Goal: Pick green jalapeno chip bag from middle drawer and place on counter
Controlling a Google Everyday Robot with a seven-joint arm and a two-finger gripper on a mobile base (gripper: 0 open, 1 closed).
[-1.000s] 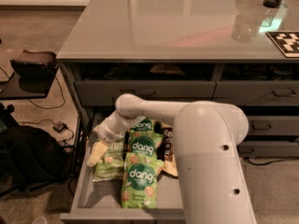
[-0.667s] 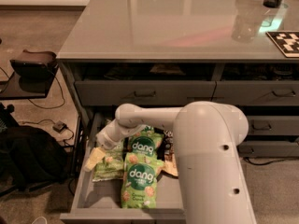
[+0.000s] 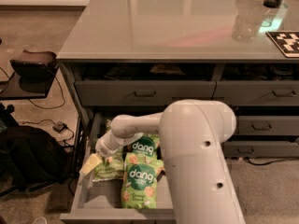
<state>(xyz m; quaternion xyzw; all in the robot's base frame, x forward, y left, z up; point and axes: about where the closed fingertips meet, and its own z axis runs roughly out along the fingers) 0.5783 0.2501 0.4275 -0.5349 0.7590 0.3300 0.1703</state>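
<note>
The middle drawer is pulled open below the counter. A pale yellow-green chip bag lies at the drawer's left side, partly under the arm. My white arm reaches down into the drawer from the right. My gripper is at the left edge of that pale bag, low over the drawer floor and close to the left wall. Whether it touches the bag does not show. A second pale bag is not visible.
Two darker green "dang" bags lie in the drawer right of the pale bag. Closed grey drawers with bar handles sit above and to the right. A black mesh cup and a checkered tag stand on the counter. A black stool and dark bag are on the left.
My gripper has moved down and slightly left inside the drawer, from above the pale bag to its left edge. The bags have stayed in place.
</note>
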